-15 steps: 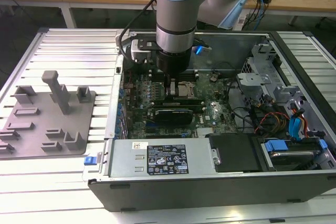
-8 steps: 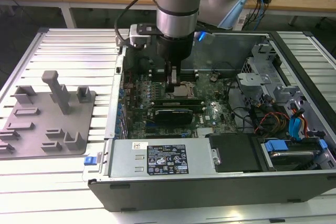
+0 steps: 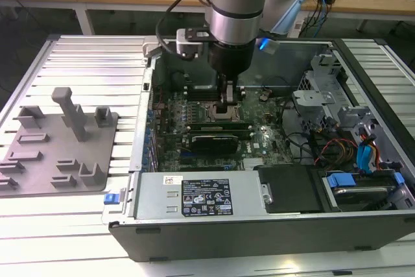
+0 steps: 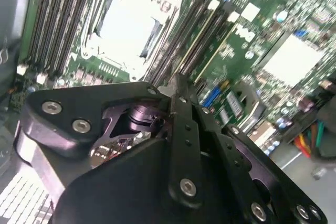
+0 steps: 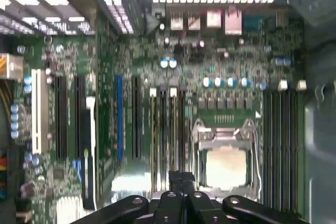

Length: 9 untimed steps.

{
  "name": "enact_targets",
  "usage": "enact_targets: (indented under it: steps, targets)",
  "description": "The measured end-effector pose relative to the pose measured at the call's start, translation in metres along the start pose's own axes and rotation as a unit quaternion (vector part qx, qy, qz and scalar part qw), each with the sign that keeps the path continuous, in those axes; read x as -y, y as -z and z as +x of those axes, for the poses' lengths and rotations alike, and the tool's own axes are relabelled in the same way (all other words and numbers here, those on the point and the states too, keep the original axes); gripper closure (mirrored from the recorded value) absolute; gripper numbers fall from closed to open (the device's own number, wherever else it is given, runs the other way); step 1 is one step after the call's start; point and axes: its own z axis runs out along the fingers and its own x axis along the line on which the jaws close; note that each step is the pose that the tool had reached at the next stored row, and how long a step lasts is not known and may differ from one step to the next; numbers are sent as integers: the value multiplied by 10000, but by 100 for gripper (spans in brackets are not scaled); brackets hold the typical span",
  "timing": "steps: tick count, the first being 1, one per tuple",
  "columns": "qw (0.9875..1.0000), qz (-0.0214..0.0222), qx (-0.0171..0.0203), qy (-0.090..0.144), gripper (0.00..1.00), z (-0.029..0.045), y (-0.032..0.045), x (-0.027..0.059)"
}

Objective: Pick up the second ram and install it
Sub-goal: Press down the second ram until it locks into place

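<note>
Grey fixture plate [image 3: 58, 154] stands at the exterior view's left, well apart from the case. Inside, the second ram [image 3: 207, 123] appears to sit in a motherboard slot, its long axis running left–right. The gripper [image 3: 227, 105] hangs directly over it, fingers [image 4: 178, 90] pressed together, nothing visibly between them.

Ribbed white surface [image 3: 84, 63] spans the frame. Grey fixture plate [image 3: 58, 154] at left. Open computer case [image 3: 259, 225] centre-right.
</note>
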Motion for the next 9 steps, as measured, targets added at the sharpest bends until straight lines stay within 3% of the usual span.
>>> enact_targets:
  steps: [1, 9]
  targets:
    - [10000, -5, 0, 0, 92, -1, 3, 46]
    - [10000, -5, 0, 0, 92, -1, 29, 47]
